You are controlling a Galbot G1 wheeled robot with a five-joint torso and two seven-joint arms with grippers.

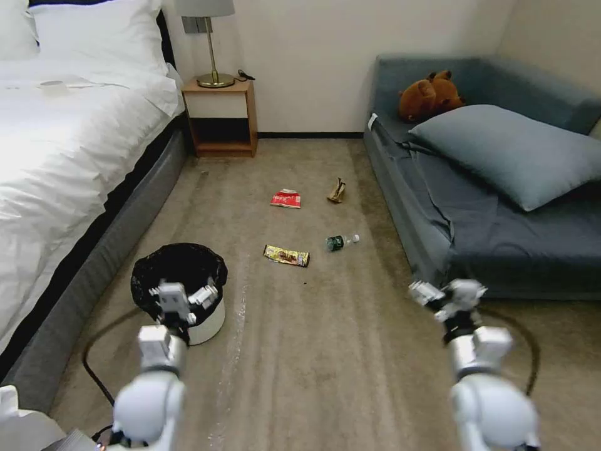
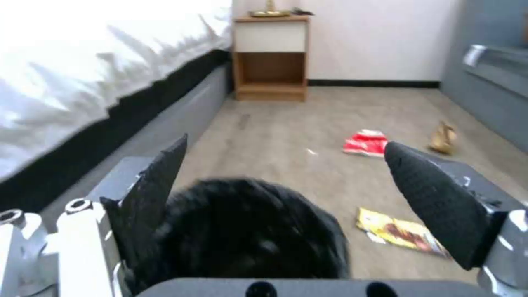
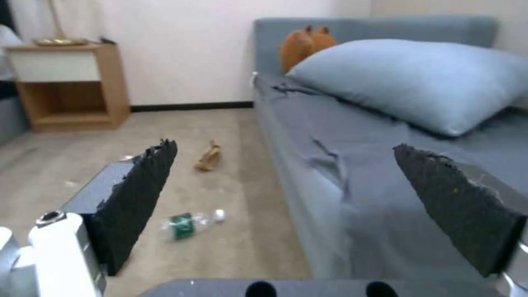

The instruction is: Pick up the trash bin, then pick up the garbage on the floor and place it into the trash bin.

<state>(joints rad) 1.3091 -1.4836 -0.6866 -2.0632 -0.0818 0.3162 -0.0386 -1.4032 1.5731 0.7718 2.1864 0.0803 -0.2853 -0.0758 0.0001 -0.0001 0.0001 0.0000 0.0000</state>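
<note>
Bin: trash bin [image 1: 188, 285] is stood on the carpet by the bed's edge.
Left gripper [image 1: 183, 295]: held spread, empty, directly above the bin's near rim.
Right gripper [image 1: 446, 293]: spread, empty, farther off.

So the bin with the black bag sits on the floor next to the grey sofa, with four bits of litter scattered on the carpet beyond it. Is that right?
Not quite. The trash bin stands beside the white bed, not the grey sofa, which is across the room; the head view shows this. The rest holds: four pieces of garbage lie on the carpet beyond it.
</note>
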